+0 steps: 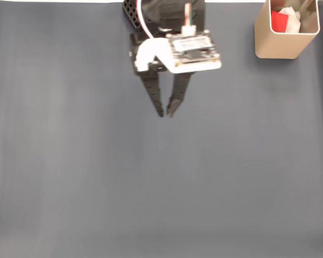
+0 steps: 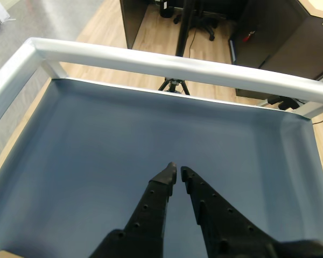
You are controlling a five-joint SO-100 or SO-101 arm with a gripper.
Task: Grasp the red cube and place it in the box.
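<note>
Black gripper (image 2: 177, 171) fingers (image 2: 151, 209) rise from the bottom edge of the wrist view, their tips drawn nearly together with only a thin slit between them and nothing held. Beneath them spreads the dark blue-grey mat (image 2: 97, 150), bordered at the top of that frame by a pale metal rail (image 2: 167, 62), with wooden floor beyond. In the fixed view the gripper (image 1: 165, 114) hangs in the upper middle of the frame, tips pointing toward the bottom edge over bare mat (image 1: 151, 188), a white circuit board (image 1: 194, 51) riding on its body. At the upper right corner of that frame stands the box (image 1: 277, 47), upright on the mat, well apart from the gripper. Inside it, the red cube (image 1: 280, 21) rests against the left wall, beside some crumpled white material (image 1: 295, 20).
</note>
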